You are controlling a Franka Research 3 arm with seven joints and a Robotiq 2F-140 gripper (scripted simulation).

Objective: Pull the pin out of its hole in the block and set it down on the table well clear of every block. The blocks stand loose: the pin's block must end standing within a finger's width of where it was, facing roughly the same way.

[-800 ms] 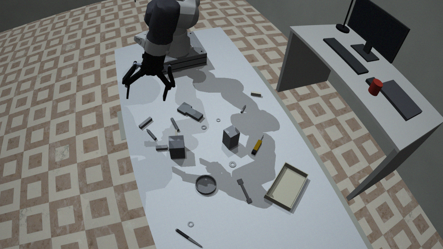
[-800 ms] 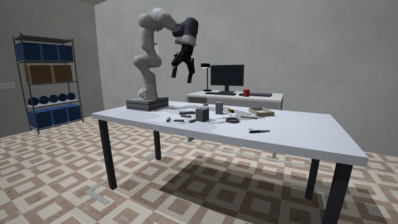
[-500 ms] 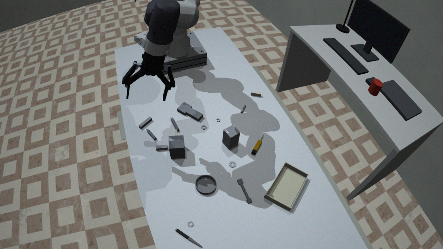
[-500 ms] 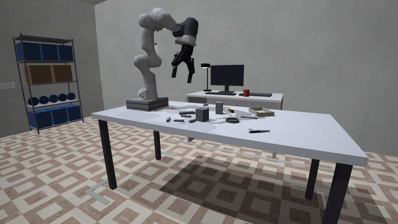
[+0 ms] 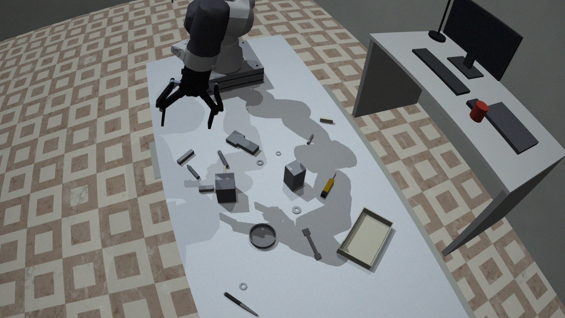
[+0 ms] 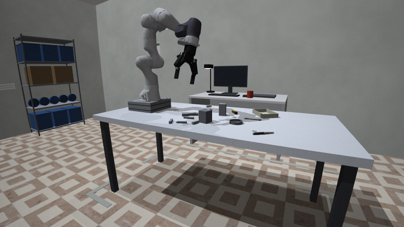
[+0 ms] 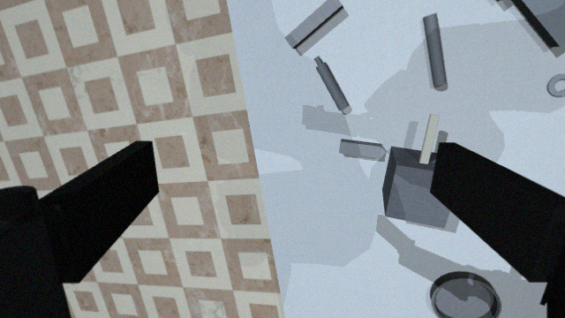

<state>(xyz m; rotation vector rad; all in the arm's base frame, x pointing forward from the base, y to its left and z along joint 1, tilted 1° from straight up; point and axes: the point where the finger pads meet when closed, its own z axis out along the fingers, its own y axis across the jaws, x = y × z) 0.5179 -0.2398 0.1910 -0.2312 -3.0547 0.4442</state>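
A pale cream pin (image 7: 429,139) sticks out sideways from the side of a dark grey block (image 7: 412,187); the same pin (image 5: 225,169) and block (image 5: 225,187) show in the top view, left of the table's middle, and the block also shows in the exterior view (image 6: 204,116). A second, taller dark block (image 5: 294,175) stands to its right. My gripper (image 5: 185,120) hangs high above the table near the arm's base, fingers wide open and empty; it also shows in the exterior view (image 6: 184,78). In the wrist view the right finger hides part of the pin's block.
Loose grey bars and rods (image 5: 223,158) lie around the pin's block, with a stepped plate (image 5: 242,142), washers (image 5: 295,209), a round dish (image 5: 262,236), a yellow tool (image 5: 327,187), an open tray (image 5: 365,237) and a pen (image 5: 240,303). The table's left edge is close to the block.
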